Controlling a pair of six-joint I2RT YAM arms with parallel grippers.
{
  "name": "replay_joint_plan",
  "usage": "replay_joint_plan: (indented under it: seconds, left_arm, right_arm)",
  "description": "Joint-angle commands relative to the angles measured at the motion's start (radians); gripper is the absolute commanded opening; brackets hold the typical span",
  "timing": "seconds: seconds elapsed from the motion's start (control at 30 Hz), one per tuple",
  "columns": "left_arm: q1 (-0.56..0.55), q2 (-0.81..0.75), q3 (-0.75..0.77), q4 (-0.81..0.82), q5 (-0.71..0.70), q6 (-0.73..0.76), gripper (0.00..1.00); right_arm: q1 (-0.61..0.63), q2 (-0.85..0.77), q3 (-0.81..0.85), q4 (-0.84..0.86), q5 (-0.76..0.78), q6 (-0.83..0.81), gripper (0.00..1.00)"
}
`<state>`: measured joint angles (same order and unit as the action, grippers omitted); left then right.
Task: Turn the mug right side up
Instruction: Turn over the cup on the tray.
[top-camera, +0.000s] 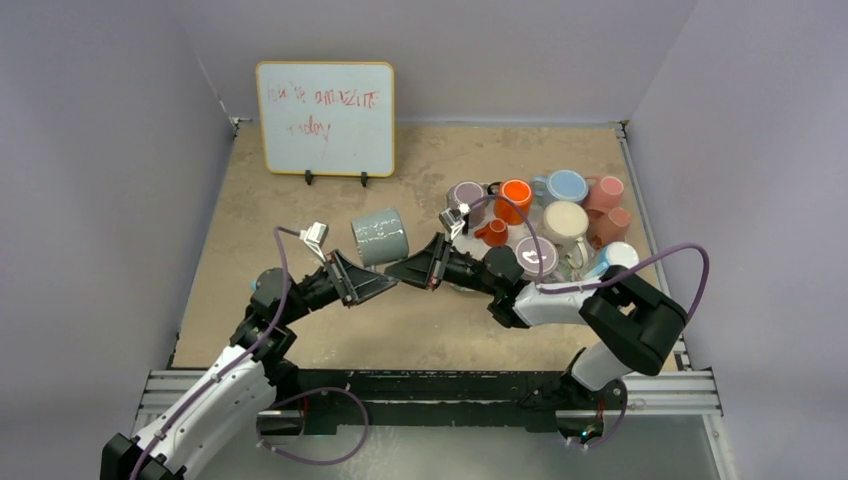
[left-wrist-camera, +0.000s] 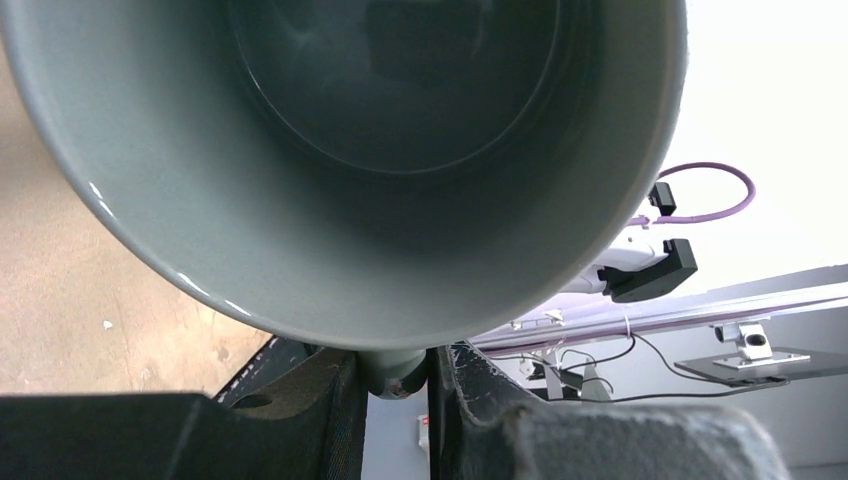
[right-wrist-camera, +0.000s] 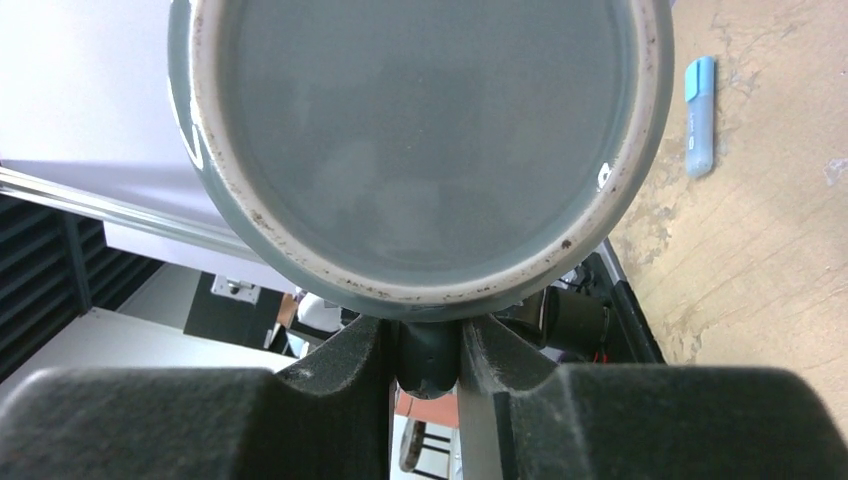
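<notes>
The grey mug (top-camera: 380, 237) lies tipped on its side, held off the table between my two arms. In the left wrist view I look into the open mouth of the mug (left-wrist-camera: 350, 200). The right wrist view shows the flat base of the mug (right-wrist-camera: 420, 130). My left gripper (top-camera: 384, 284) (left-wrist-camera: 395, 378) is shut on the mug's handle (left-wrist-camera: 392, 368) from the left. My right gripper (top-camera: 398, 270) (right-wrist-camera: 430, 365) is shut on the same handle (right-wrist-camera: 428, 355) from the right. The handle is mostly hidden by my gripper fingers.
A small whiteboard (top-camera: 325, 118) stands at the back left. A cluster of several coloured mugs (top-camera: 565, 215) crowds the right side, just behind my right arm. A light blue marker (right-wrist-camera: 700, 115) lies on the tabletop. Grey walls close in the table on three sides.
</notes>
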<state>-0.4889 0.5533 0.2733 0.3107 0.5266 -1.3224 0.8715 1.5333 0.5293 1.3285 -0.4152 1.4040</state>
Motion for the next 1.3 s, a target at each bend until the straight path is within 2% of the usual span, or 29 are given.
replay_joint_plan:
  seconds: [0.0, 0.2, 0.27, 0.33, 0.4, 0.5, 0.57, 0.73, 0.97, 1.27]
  left_arm:
    - [0.012, -0.025, 0.017, -0.021, -0.126, 0.048, 0.00]
    - [0.012, -0.026, 0.012, -0.073, -0.158, 0.086, 0.00]
    - [0.012, -0.031, 0.012, -0.105, -0.175, 0.100, 0.00]
    - [0.012, -0.037, 0.011, -0.130, -0.195, 0.113, 0.00]
    - [0.013, -0.038, 0.018, -0.171, -0.218, 0.134, 0.00]
    - [0.012, -0.029, 0.037, -0.270, -0.274, 0.185, 0.00]
    - [0.013, -0.015, 0.045, -0.324, -0.308, 0.217, 0.00]
    - [0.012, 0.053, 0.077, -0.434, -0.400, 0.300, 0.00]
    - [0.012, 0.151, 0.140, -0.531, -0.500, 0.382, 0.00]
    - [0.012, 0.190, 0.234, -0.674, -0.684, 0.473, 0.00]
  right_arm:
    - [0.007, -0.042, 0.012, 0.084, -0.067, -0.063, 0.27]
    - [-0.002, -0.040, -0.014, 0.065, -0.032, -0.057, 0.39]
    - [-0.006, -0.050, -0.025, 0.058, -0.020, -0.057, 0.49]
    - [-0.009, -0.068, -0.029, 0.024, -0.013, -0.073, 0.55]
    - [-0.009, -0.095, -0.024, -0.049, -0.006, -0.100, 0.59]
    - [-0.009, -0.165, -0.019, -0.205, 0.029, -0.156, 0.71]
    - [-0.009, -0.220, -0.009, -0.318, 0.058, -0.207, 0.75]
    - [-0.009, -0.391, 0.034, -0.610, 0.179, -0.356, 0.98]
    - [-0.009, -0.559, 0.065, -0.814, 0.264, -0.455, 0.99]
    - [-0.010, -0.595, 0.051, -0.839, 0.273, -0.471, 0.99]
